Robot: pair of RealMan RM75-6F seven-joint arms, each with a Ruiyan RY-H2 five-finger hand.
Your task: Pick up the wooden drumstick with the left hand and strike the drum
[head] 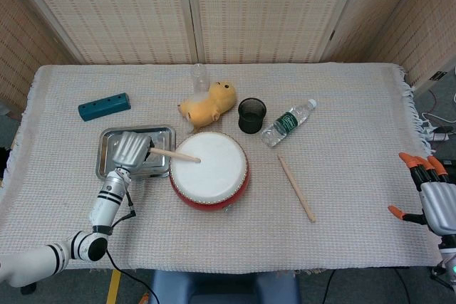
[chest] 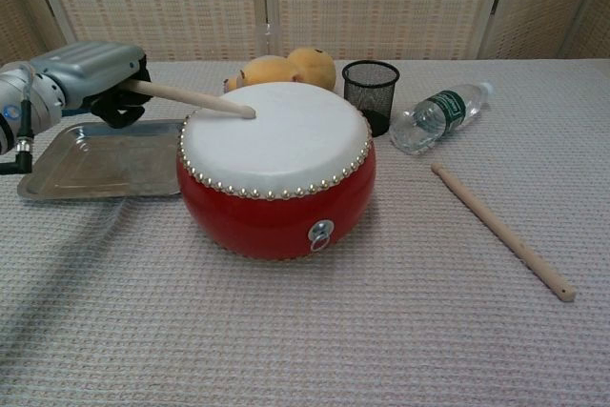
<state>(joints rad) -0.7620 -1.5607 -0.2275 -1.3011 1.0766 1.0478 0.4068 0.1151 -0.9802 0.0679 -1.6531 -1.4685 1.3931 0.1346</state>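
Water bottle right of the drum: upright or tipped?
Tipped. The water bottle lies on its side on the tablecloth, cap pointing away from the mesh pen cup beside it.
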